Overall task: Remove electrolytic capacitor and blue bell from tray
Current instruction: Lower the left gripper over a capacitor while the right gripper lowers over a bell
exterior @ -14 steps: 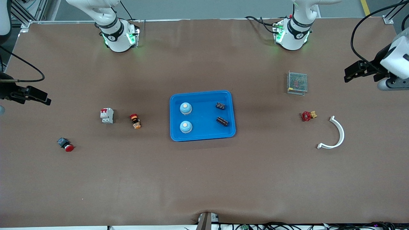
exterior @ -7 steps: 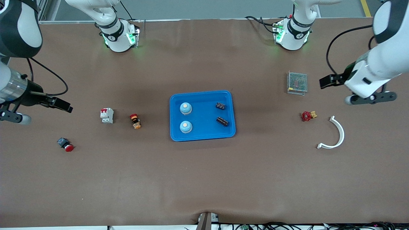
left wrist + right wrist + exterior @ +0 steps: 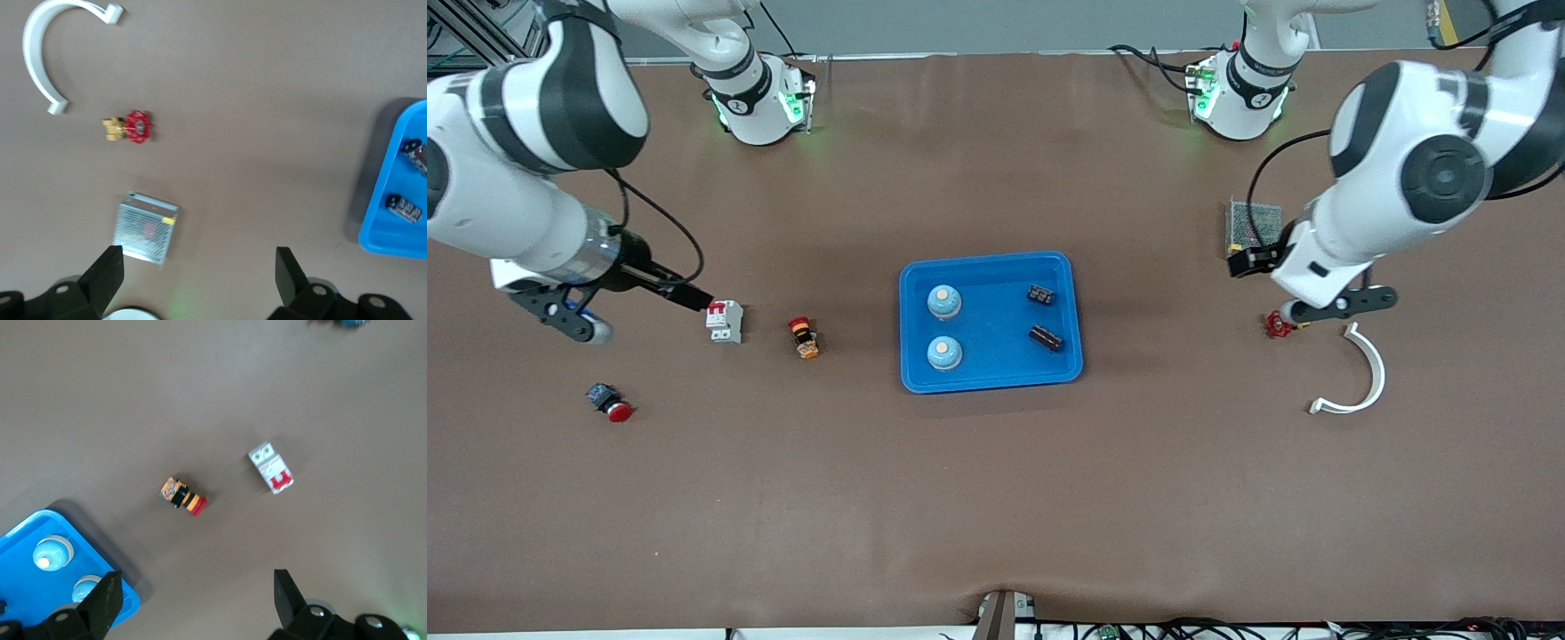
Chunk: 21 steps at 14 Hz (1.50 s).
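— Fingers first: how do they stand?
— Both pairs are spread wide and hold nothing. The right gripper (image 3: 687, 297) hangs over the table just beside the circuit breaker (image 3: 725, 321). The left gripper (image 3: 1245, 262) hangs over the power supply's (image 3: 1254, 222) nearer corner, near the red valve (image 3: 1278, 325).
— And the bells and capacitors?
— All four are in the blue tray (image 3: 991, 260) at mid-table. Two bells (image 3: 943, 301) stand toward the right arm's end, and two capacitors (image 3: 1046, 338) lie toward the left arm's end.
— What else is there?
— A red push button (image 3: 611, 403), an orange button (image 3: 804, 338) and a white curved piece (image 3: 1371, 373).
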Available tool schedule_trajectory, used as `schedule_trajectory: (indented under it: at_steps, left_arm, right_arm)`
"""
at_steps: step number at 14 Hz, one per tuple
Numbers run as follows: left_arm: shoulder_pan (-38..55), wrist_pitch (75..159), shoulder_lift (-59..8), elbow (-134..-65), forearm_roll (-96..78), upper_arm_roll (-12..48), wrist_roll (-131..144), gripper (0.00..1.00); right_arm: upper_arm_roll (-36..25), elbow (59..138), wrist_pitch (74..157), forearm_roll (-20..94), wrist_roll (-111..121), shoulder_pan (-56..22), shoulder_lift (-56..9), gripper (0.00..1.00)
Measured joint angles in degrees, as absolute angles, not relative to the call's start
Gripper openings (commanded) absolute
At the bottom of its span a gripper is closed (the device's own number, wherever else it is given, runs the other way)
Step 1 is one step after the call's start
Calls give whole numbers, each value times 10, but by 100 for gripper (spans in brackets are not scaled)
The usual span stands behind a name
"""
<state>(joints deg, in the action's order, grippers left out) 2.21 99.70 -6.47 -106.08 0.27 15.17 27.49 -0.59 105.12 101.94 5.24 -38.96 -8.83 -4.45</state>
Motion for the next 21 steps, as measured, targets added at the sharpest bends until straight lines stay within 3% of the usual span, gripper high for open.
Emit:
schedule_trajectory:
  at_steps: [5,10,17,21]
  left_arm:
    - [29,1087,-106,-1107,2,238,474,100]
    - [81,1194,-190,-1110,2,247,624,100]
    - [140,1307,-257,-1110,2,247,795,82]
    - [163,1364,-286,-1109,2,247,882,75]
  right_arm:
    - [-4,1126,1138,54,-563,-190,-36,100]
    - [-3,1152,1235,52,-692,-265,-56,100]
    - [-4,1009,1266,1,-842,-312,-256,100]
    - [-5,945,1265,0,-873,-313,-327,100]
